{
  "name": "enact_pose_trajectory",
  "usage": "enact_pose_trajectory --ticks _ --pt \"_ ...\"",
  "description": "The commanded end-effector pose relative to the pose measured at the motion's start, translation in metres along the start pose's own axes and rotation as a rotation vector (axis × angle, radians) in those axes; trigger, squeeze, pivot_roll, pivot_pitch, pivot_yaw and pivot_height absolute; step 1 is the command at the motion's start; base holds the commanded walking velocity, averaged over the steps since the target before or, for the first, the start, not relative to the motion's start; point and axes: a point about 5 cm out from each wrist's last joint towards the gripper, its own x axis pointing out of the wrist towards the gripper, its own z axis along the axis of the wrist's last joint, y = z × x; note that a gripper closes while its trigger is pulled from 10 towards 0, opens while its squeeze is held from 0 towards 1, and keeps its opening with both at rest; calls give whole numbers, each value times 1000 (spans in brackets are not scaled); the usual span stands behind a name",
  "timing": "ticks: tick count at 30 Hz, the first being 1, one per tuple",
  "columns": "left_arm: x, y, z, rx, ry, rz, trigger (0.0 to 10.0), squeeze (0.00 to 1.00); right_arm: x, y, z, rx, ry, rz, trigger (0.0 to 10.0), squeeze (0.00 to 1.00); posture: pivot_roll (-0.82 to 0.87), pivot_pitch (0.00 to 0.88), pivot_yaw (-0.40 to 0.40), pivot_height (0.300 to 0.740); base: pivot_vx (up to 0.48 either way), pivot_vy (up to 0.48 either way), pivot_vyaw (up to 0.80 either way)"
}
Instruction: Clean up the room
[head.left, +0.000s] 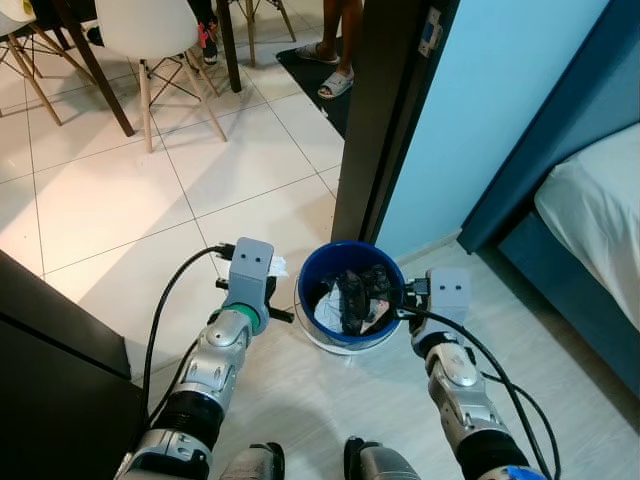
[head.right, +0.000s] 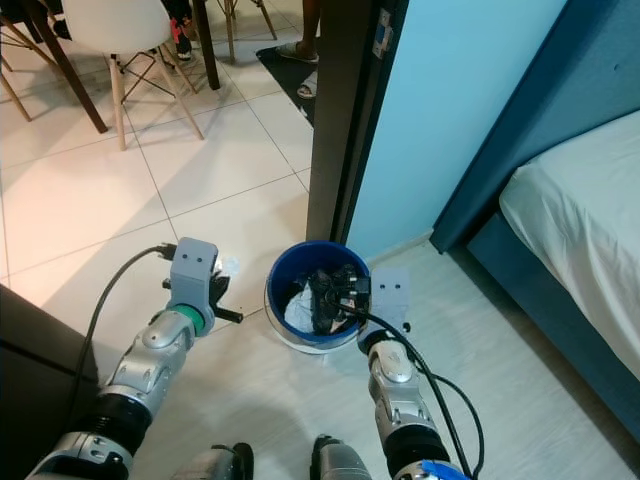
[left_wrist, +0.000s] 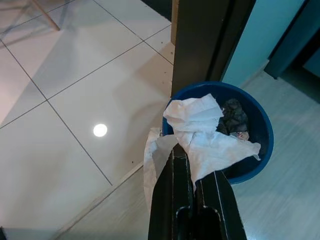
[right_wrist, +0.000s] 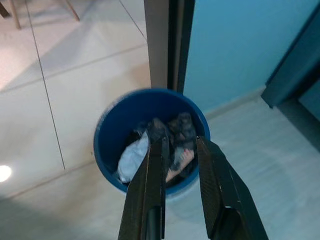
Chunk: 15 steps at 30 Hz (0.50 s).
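Your left gripper (left_wrist: 195, 172) is clamped on a crumpled white tissue (left_wrist: 202, 132) just beside the blue bin's (head.left: 315, 262) rim. Your right gripper (right_wrist: 179, 150) hovers over the bin with fingers parted, holding nothing.

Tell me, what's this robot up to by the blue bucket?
It is tidying up. The left gripper is shut on a crumpled white tissue and holds it at the rim of the blue bin, which stands on the floor beside the dark door frame. The tissue has not been dropped in yet. The right gripper hovers open at the bin's other side, over the dark rubbish already inside.
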Motion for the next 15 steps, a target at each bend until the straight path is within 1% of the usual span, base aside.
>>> enact_pose_trajectory --ticks 1,4,15 --pt "-4 1 -12 -10 27 -6 10000 0 -5 -2 -12 -12 54 -8 10000 0 10 90 70 740 240 0 0" --pt "-5 1 -12 -8 24 -11 10000 0 -6 -3 -13 -12 54 -10 10000 0 10 90 70 740 250 0 0" --pt "-6 0 -12 1 18 -32 10000 0 -6 -2 -18 -29 89 -13 10000 0 11 73 72 740 333 0 0"
